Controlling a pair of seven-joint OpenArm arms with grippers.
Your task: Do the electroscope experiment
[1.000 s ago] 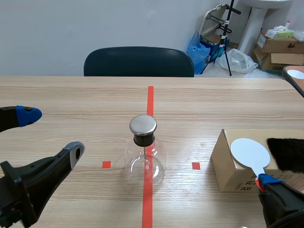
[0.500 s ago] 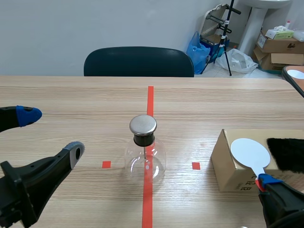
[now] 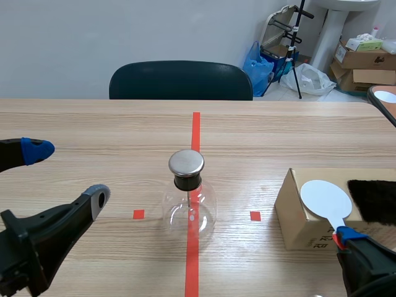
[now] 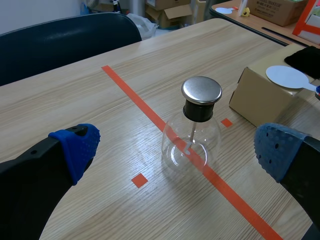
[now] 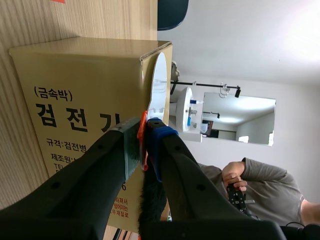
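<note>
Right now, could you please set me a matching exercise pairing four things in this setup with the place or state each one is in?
Things:
1. glass electroscope flask
2. white disc paddle
3. black fur pad
4. left gripper

Places or states:
A. open, holding nothing
B. lying on top of the cardboard box, beside the disc
C. upright on the orange-red tape line at mid-table
D. handle clamped in the right gripper

Pairs: 1-C, 2-D, 3-B, 4-A
</note>
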